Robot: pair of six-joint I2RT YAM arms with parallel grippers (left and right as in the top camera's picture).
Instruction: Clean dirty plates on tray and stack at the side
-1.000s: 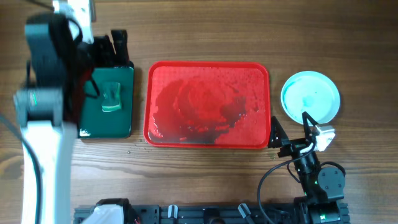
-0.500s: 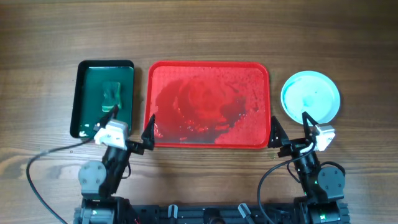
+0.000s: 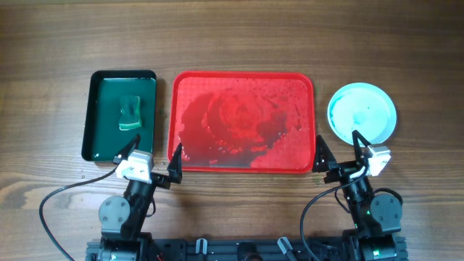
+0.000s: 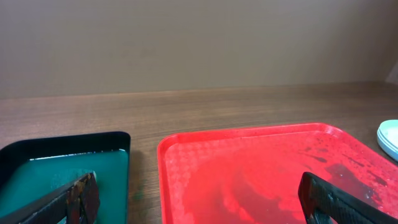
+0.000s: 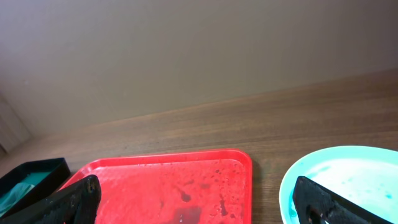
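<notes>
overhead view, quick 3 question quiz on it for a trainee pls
1. True or false: the red tray holds no plates.
2. The turquoise plate sits: A) on the tray, B) to the right of the tray, C) to the left of the tray.
3. Fill in: the left gripper and the right gripper are both ____ and hold nothing.

Key: 1 true; 2 B; 3 open.
</notes>
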